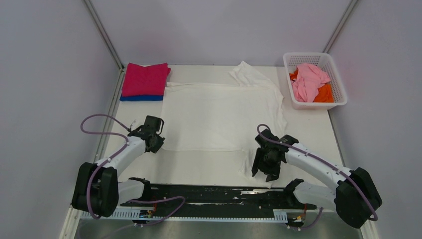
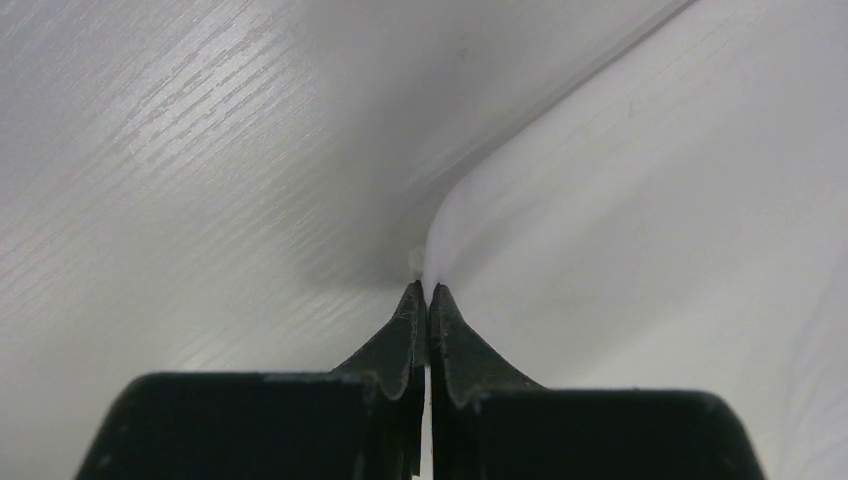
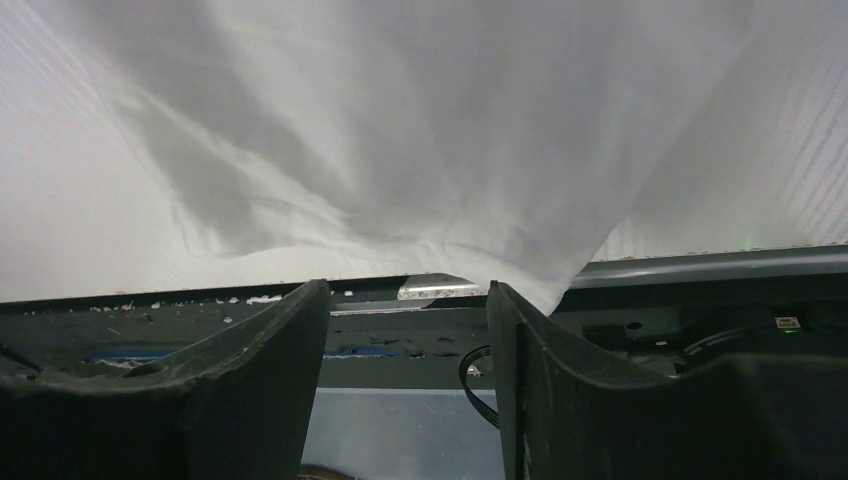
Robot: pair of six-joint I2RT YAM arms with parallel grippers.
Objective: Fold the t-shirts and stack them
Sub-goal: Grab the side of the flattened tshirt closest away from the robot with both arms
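A white t-shirt (image 1: pixel 219 114) lies spread flat across the middle of the table, showing no print on this side. My left gripper (image 1: pixel 158 142) sits at its near left corner, shut on the cloth edge (image 2: pixel 428 270), which runs up from between the fingertips (image 2: pixel 412 300). My right gripper (image 1: pixel 263 172) hangs over the shirt's near right sleeve by the table's front edge. In the right wrist view its jaws stand apart with nothing between them (image 3: pixel 408 290), and a cloth tip (image 3: pixel 540 290) ends just beyond the right finger. A folded magenta tee (image 1: pixel 146 78) rests on a blue one (image 1: pixel 142 98) at the back left.
A white lattice basket (image 1: pixel 340 99) at the back right holds a crumpled pale pink tee (image 1: pixel 308 82) and an orange one (image 1: pixel 324 93). The black base rail (image 1: pixel 214 191) runs along the near edge under my right gripper. Walls close in the left, back and right.
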